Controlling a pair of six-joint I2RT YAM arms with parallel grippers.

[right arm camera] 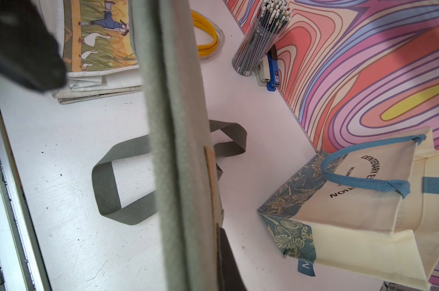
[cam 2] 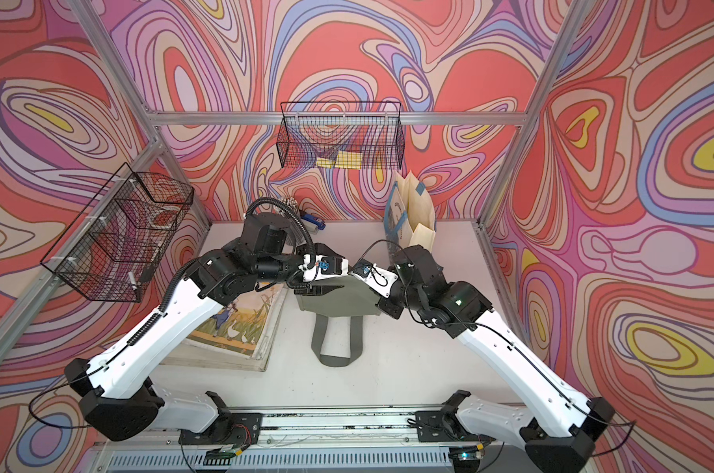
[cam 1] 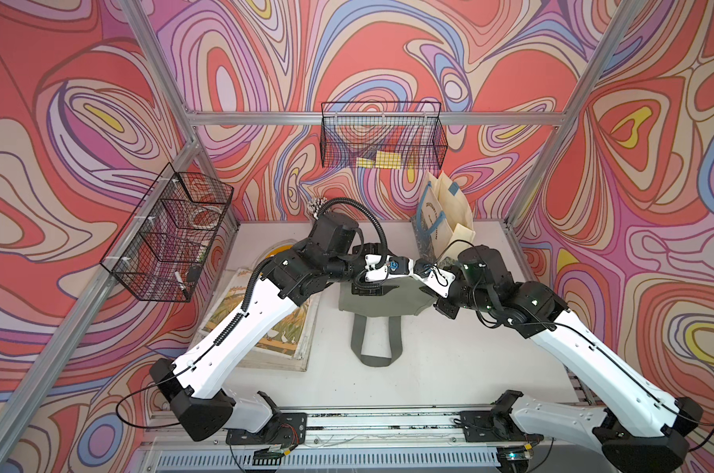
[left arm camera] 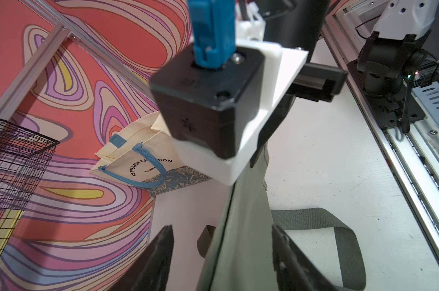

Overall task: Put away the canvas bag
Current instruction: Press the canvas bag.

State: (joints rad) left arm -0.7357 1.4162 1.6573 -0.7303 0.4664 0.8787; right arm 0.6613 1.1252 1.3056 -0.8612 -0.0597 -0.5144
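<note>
One white table (cam 1: 449,368) carries it all: mid-table the green bag (cam 1: 384,303) hangs upside down, its straps (cam 1: 357,336) trailing on the surface. It looks soft, light and floppy, so a seam or strap, where the cloth is doubled, should give the surest hold. The right gripper (cam 1: 421,270) is clamped on its upper edge, while the left gripper (left arm camera: 222,231) straddles the cloth, jaws apart, gripping nothing

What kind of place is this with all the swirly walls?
Probably a robot practice booth dressed as a desk: a metal frame, two hung wire baskets, a pencil cup and two robot arms.
</note>
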